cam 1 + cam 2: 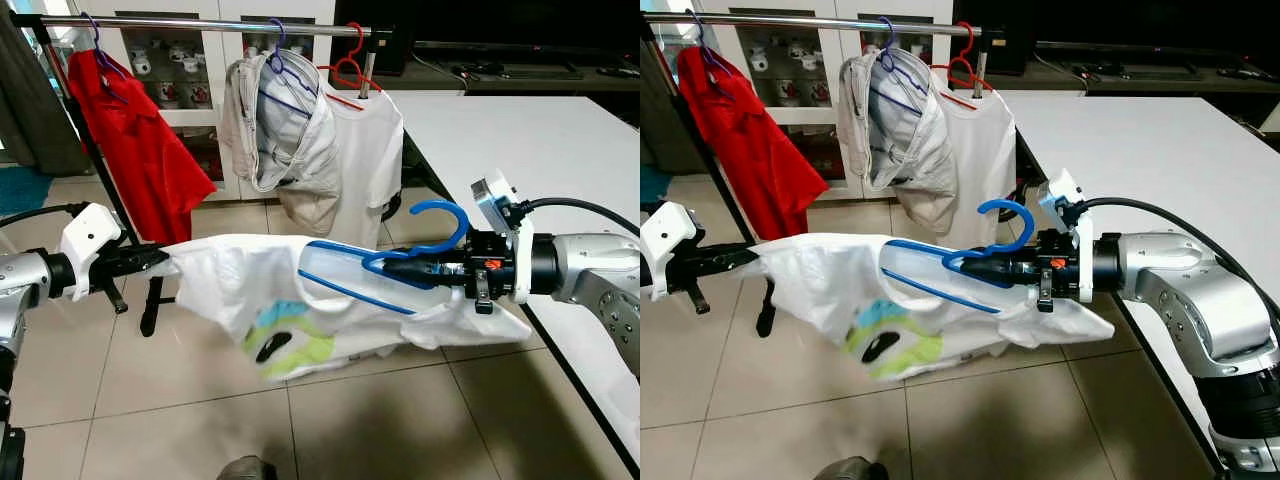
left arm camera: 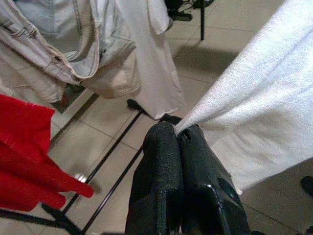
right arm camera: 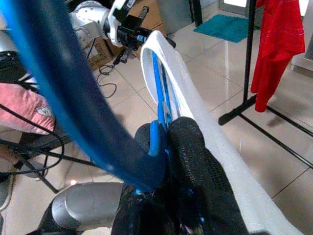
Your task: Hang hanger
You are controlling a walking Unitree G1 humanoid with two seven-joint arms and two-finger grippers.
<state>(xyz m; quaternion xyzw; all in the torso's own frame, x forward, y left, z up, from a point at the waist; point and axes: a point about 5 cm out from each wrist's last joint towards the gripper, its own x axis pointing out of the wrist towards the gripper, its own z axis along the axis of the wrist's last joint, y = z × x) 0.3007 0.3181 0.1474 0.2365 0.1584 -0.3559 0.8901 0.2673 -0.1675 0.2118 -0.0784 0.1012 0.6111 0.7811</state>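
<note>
The right end effector [image 1: 400, 268] is pinched on the blue hanger [image 1: 400, 262] just below its hook, leaving the hook free for the rail [image 1: 200, 24]. The left end effector [image 1: 160, 259] is pressed together on the white T-shirt's [image 1: 240, 290] edge — judged to keep the cloth spread and off the floor. The hanger sits inside the shirt, below the rail — not yet hung.

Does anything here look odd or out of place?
Yes: the white T-shirt isn't hanging. It is stretched sideways above the floor, the left gripper pinching one edge, the right gripper clamping the blue hanger, which lies flat, far below the rail.
</note>
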